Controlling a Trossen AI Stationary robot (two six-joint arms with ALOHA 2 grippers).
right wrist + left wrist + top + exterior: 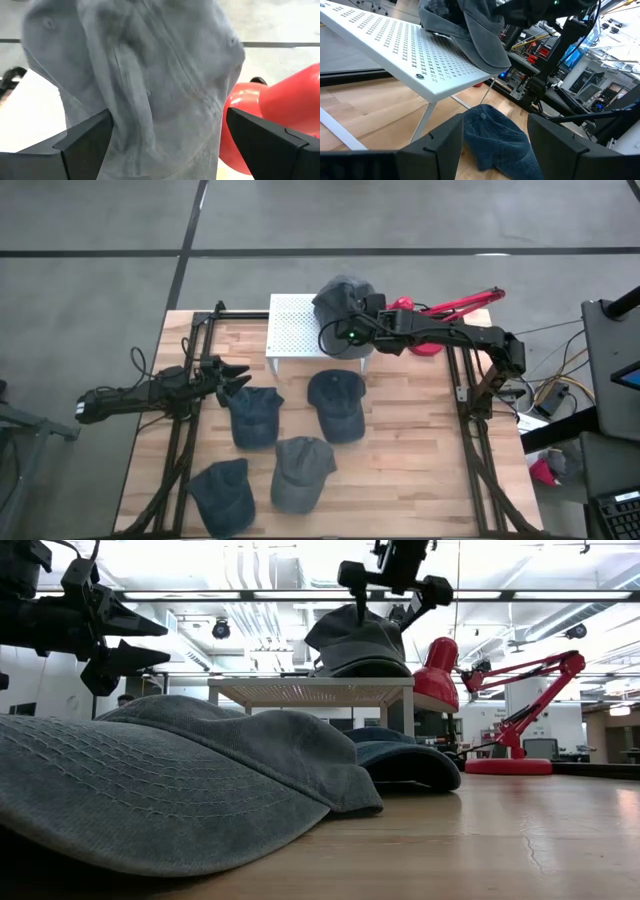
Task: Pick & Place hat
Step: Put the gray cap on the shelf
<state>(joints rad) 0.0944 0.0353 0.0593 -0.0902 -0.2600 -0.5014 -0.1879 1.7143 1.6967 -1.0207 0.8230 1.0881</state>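
Grey cap (pixel 150 85) hides shelf (pixel 295 330) corner.

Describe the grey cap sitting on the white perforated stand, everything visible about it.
The grey cap is faded, soft cloth with stitched seams, crumpled rather than holding its shape. It rests on the back right corner of the white perforated stand, its brim drooping over the edge. The right gripper hangs just above it with fingers spread wide to either side, not clamping it.

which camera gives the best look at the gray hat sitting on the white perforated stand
The high view: the gray hat shows from above, at the white stand corner below the open right gripper. The low view shows its side, the left wrist view its brim, the right wrist view only close fabric.
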